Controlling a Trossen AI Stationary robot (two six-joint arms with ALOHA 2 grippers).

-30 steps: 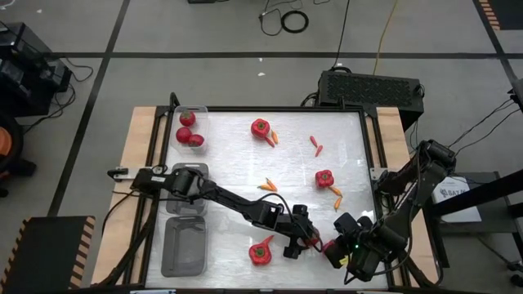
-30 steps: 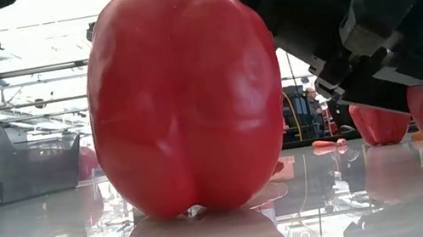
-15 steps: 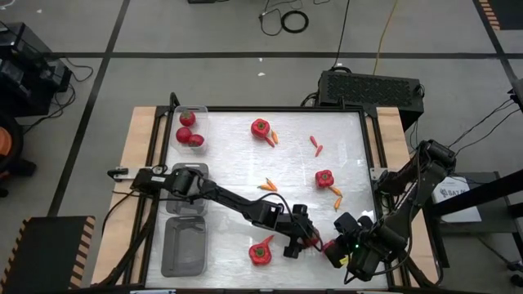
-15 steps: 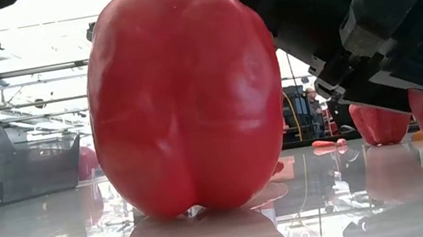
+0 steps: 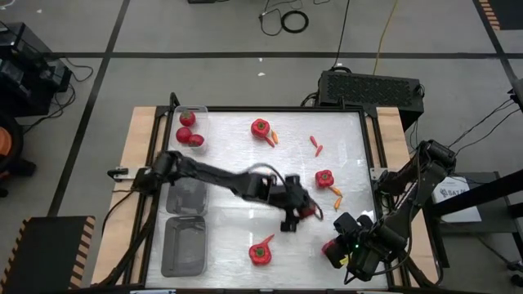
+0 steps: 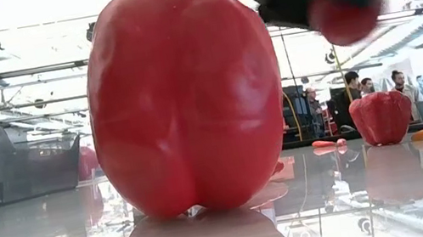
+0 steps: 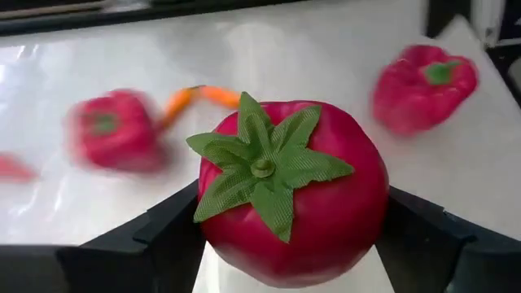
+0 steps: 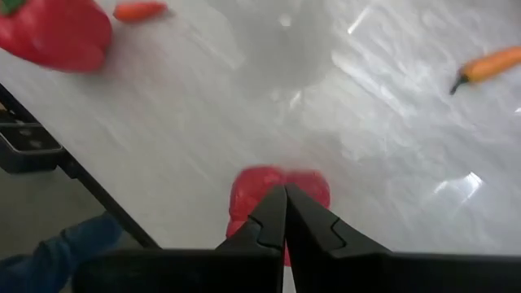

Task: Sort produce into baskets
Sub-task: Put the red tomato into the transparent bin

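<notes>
Three baskets (image 5: 189, 121); left tool (image 7: 285, 236) grips one tomato (image 7: 293, 195).

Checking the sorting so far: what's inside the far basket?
Far basket holds three red tomatoes. Anything beneath them is hidden.

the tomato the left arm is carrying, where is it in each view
High: tomato in the left end effector, mid-table.
Low: top right, off the table.
Left wrist: centre, between the fingers.
Right wrist: not visible.
Shared landmark: bell pepper beside it, also and.
</notes>
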